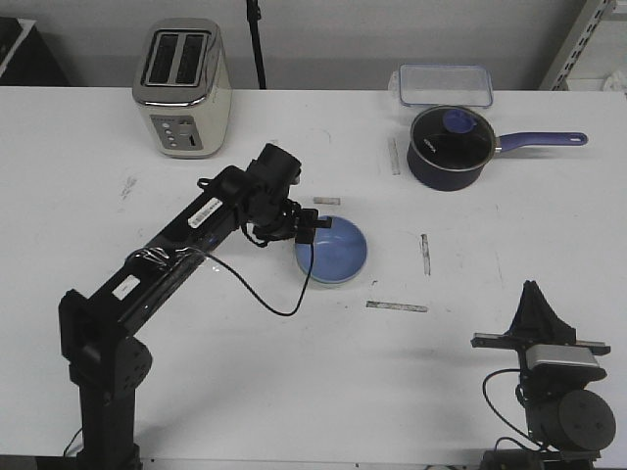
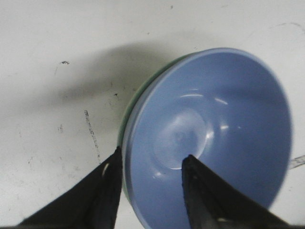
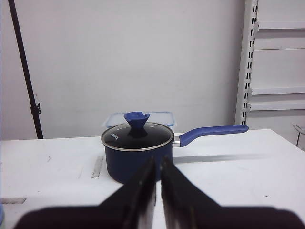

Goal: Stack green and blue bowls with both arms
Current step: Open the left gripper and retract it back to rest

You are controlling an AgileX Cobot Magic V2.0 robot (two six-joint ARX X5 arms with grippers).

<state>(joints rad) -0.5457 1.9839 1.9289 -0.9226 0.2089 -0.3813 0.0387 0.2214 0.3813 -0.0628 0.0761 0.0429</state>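
The light blue bowl (image 1: 339, 252) sits nested inside the pale green bowl (image 2: 124, 126) in the middle of the table. Only a thin green edge shows under the blue rim. My left gripper (image 1: 315, 230) is at the bowl's left rim. In the left wrist view the blue bowl (image 2: 214, 133) fills much of the right half of the frame and the gripper (image 2: 152, 157) straddles its rim, one finger outside and one inside, with a wide gap, so it is open. My right gripper (image 1: 534, 290) is shut and empty at the front right, far from the bowls; the right wrist view shows it (image 3: 158, 162) too.
A dark navy saucepan (image 1: 447, 149) with a lid and purple handle stands at the back right, with a clear lidded box (image 1: 446, 85) behind it. A toaster (image 1: 181, 88) stands at the back left. Short tape strips (image 1: 397, 306) lie near the bowls.
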